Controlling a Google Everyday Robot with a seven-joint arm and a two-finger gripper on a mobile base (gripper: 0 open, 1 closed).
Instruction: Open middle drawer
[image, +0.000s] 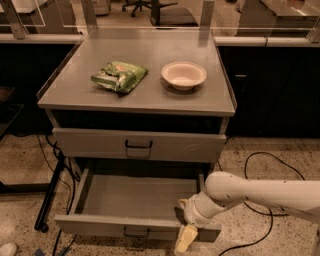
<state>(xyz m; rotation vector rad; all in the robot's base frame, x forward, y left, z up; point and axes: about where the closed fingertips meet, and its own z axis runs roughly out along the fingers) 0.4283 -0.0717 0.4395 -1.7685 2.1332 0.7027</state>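
The middle drawer (135, 197) is a wide grey shallow tray, pulled well out from the grey cabinet, and it looks empty. Its low front (100, 225) carries a small dark bracket handle (136, 233) at centre. My gripper (183, 231) sits at the front's right part, right of the handle, on the end of my white arm (250, 192), which reaches in from the right. The taller-fronted top drawer (175, 146) above is shut. The lowest drawer is hidden under the open one.
A green snack bag (119, 76) and a white bowl (184, 75) lie on the cabinet top (75, 92). Black cables (260, 165) run over the speckled floor at right. A dark stand leg (50, 195) stands at left.
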